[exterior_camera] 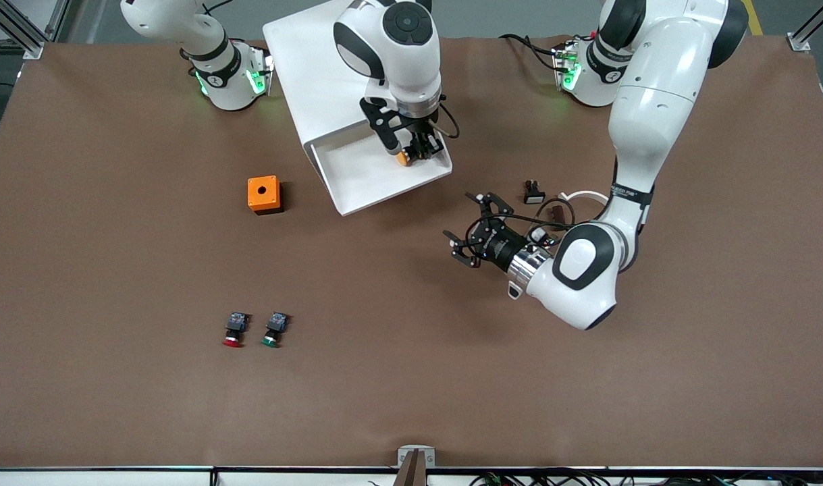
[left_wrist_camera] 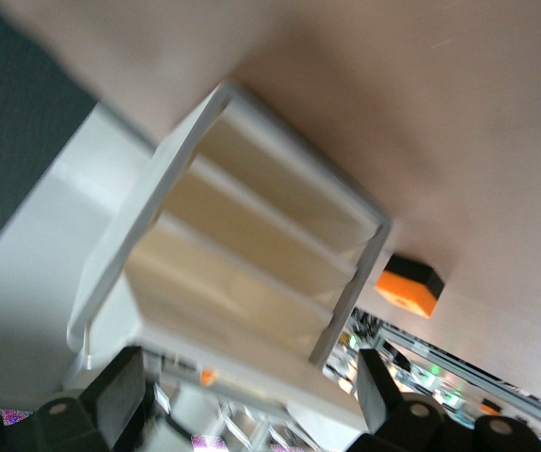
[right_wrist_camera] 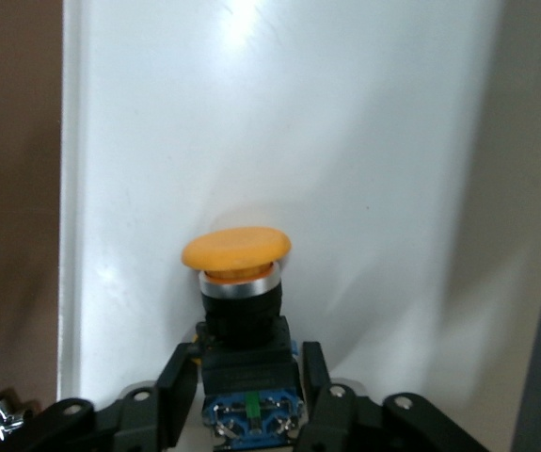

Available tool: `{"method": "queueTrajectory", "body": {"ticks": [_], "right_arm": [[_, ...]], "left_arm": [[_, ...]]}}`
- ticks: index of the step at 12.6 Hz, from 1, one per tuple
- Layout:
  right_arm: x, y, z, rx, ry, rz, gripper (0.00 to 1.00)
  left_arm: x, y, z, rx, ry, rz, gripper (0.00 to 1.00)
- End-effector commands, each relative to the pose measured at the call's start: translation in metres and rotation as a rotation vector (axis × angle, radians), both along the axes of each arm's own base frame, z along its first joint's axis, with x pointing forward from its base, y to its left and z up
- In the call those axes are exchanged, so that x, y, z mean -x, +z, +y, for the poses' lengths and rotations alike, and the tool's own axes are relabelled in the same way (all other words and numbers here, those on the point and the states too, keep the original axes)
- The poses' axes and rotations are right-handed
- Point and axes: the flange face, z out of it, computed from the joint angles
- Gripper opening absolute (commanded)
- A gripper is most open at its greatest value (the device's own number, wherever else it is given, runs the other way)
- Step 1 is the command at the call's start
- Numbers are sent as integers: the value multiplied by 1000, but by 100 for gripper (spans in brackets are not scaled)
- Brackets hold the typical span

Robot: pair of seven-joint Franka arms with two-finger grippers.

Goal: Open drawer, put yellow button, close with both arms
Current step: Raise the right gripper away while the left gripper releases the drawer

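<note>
Button position first: I see the small yellow button (right_wrist_camera: 239, 282) with its orange-yellow mushroom cap, black collar and blue-grey rear block inside the pulled-out top drawer (exterior_camera: 357, 185), a shallow white tray projecting from the big white rounded cabinet (exterior_camera: 303, 74). The right gripper (exterior_camera: 418, 150) is down in the tray, one black finger on each side of the rear block (from the right wrist view I cannot tell whether the pads (right_wrist_camera: 178, 391) press the block or stand just clear of it). The left gripper (exterior_camera: 474, 228) hangs over bare brown table (exterior_camera: 587, 405) near the drawer's front corner, jaws spread wide and holding nothing; its wrist view faces the cabinet's three lower cream drawer fronts (left_wrist_camera: 251, 245). An orange square box (exterior_camera: 264, 194) with a round hole sits beside the cabinet, toward the right arm's end. Nearer the front camera stand a red-capped button (exterior_camera: 234, 331) and a green-capped button (exterior_camera: 273, 330), side by side. A small black part (exterior_camera: 534, 194) lies near the left forearm.
</note>
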Motion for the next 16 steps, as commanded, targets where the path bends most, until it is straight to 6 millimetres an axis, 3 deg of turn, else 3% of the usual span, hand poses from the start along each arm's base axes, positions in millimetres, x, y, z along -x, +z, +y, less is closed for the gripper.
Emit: {"method": "queueTrajectory", "body": {"ticks": [1,3,4,7,8,10,12,14,16], "right_arm": [[-22,22,-9,-13,73,-44,100],[-53,40,-33,0,158,-25,100],[-71,54,-52,16,276,-6,100],[-127,69,-128,26,527,30,100],[-151,78,-168,11,592,24,100],[-179,86,-225,-6,710,35,100],[-204,98,-297,-32,825,44,100],[-222,112,-378,-63,964,38,100],[-232,115,-450,-74,1040,58,100]], "left_arm": [[-15,21,0,1,-92,-283,99],[-24,39,3,-26,-144,-453,99],[-25,52,-7,-59,-194,-565,99],[-18,94,-40,-187,-303,-830,99],[-13,104,-51,-219,-344,-906,99],[-7,115,-68,-256,-380,-980,99],[10,124,-79,-277,-431,-1011,99],[26,136,-94,-310,-461,-1032,100],[46,133,-117,-351,-491,-1035,100]]}}
